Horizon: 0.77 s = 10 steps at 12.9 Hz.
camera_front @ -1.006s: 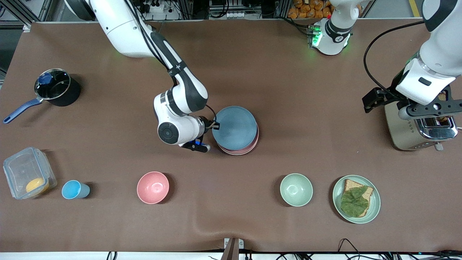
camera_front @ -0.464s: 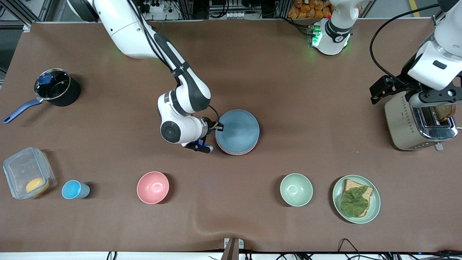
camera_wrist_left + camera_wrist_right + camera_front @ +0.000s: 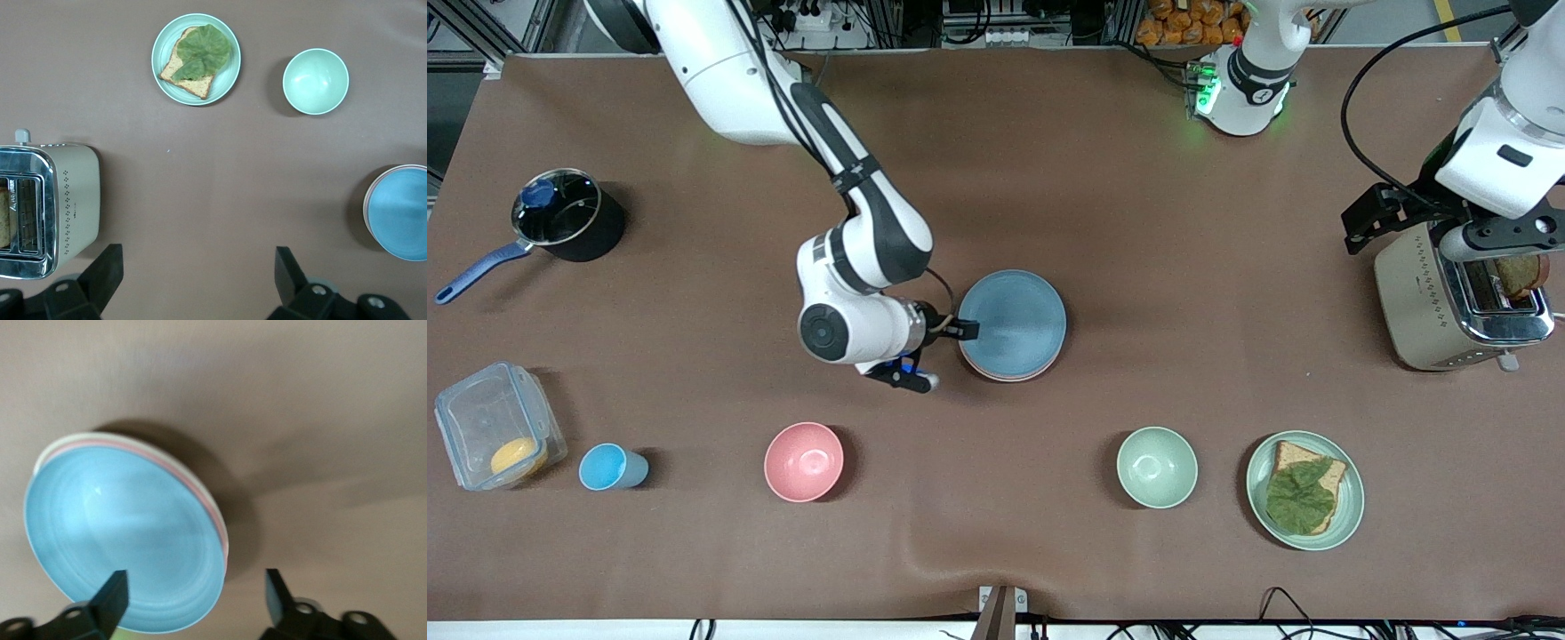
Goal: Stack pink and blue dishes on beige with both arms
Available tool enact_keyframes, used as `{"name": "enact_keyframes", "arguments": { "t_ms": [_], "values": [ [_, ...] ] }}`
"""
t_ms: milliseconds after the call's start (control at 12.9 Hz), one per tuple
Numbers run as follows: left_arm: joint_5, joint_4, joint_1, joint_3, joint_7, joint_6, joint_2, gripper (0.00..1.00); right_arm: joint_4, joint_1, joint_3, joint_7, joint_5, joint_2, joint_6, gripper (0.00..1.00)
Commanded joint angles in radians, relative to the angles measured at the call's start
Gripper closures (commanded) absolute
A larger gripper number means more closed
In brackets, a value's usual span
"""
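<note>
The light blue plate (image 3: pixel 1012 322) lies on top of the pale pink plate (image 3: pixel 1016 377), whose rim shows beneath it in the middle of the table. In the right wrist view a thin rim of the beige plate (image 3: pixel 56 449) shows under the pink rim (image 3: pixel 200 495). My right gripper (image 3: pixel 941 354) is open beside the stack, at its edge toward the right arm's end, with one finger (image 3: pixel 110 600) over the blue plate's rim (image 3: pixel 193 597). My left gripper (image 3: pixel 1507 236) waits open over the toaster, holding nothing.
A toaster (image 3: pixel 1414 293) stands at the left arm's end. Nearer the front camera are a green plate (image 3: pixel 1352 507) with toast, a green bowl (image 3: pixel 1157 467), a pink bowl (image 3: pixel 804 460), a blue cup (image 3: pixel 609 467) and a clear container (image 3: pixel 498 425). A black pot (image 3: pixel 567 213) stands at the right arm's end.
The blue plate came down flat onto the pink one. My right gripper then drew back a little toward the right arm's end. My left arm shifted over the toaster, then held.
</note>
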Motion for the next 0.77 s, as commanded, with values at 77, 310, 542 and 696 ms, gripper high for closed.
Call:
{"name": "enact_keyframes", "arguments": {
  "t_ms": [77,310,542,696],
  "values": [
    [-0.009,-0.015,-0.083,0.094,0.021,-0.012,-0.019,0.00,0.013,-0.131,0.007,-0.015,-0.063,-0.057,-0.104,0.00],
    [-0.017,-0.018,-0.094,0.112,0.019,-0.013,-0.017,0.00,0.013,-0.234,0.007,-0.115,-0.186,-0.117,-0.230,0.00],
    [-0.017,-0.018,-0.091,0.112,0.021,-0.022,-0.017,0.00,0.013,-0.341,0.007,-0.242,-0.234,-0.166,-0.319,0.00],
    [-0.020,-0.018,-0.085,0.111,0.024,-0.036,-0.017,0.00,0.012,-0.372,0.007,-0.258,-0.323,-0.194,-0.352,0.00]
  ]
}}
